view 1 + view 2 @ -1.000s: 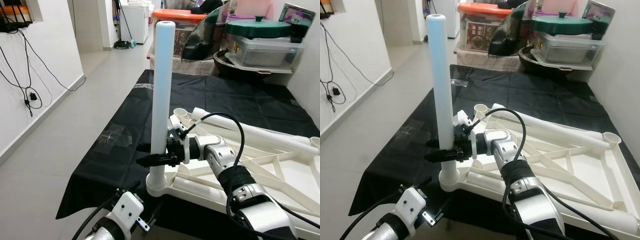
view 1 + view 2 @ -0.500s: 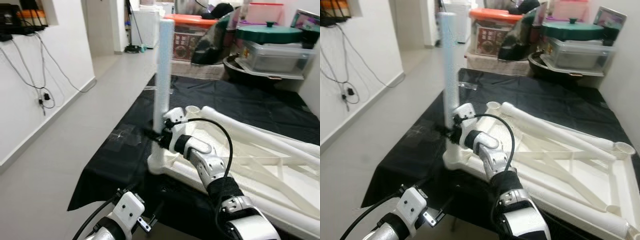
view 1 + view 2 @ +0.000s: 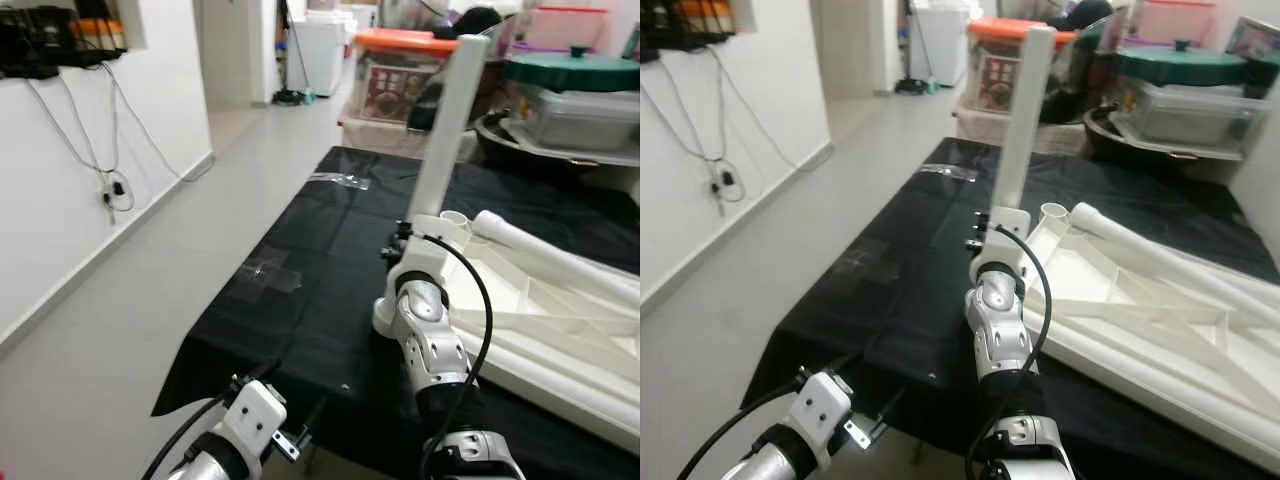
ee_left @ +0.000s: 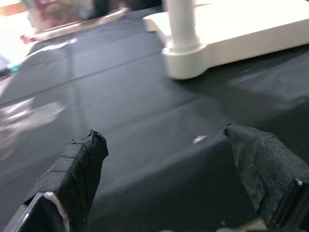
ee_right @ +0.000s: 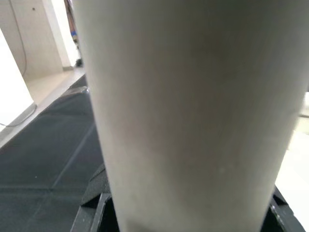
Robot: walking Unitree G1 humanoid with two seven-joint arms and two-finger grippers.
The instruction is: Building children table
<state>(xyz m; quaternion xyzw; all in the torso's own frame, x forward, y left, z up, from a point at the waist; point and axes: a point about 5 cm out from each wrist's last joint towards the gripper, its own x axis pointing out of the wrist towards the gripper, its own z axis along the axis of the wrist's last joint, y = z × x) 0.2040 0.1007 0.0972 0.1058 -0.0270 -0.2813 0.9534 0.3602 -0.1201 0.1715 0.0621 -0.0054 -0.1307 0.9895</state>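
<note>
Clearly the white table leg (image 3: 447, 130) stands upright in the corner socket of the upturned tabletop (image 3: 540, 320), clamped low on its shaft by the right gripper (image 3: 400, 236), while the left gripper (image 4: 169, 159), fingers spread and empty, hangs further from that leg.
</note>
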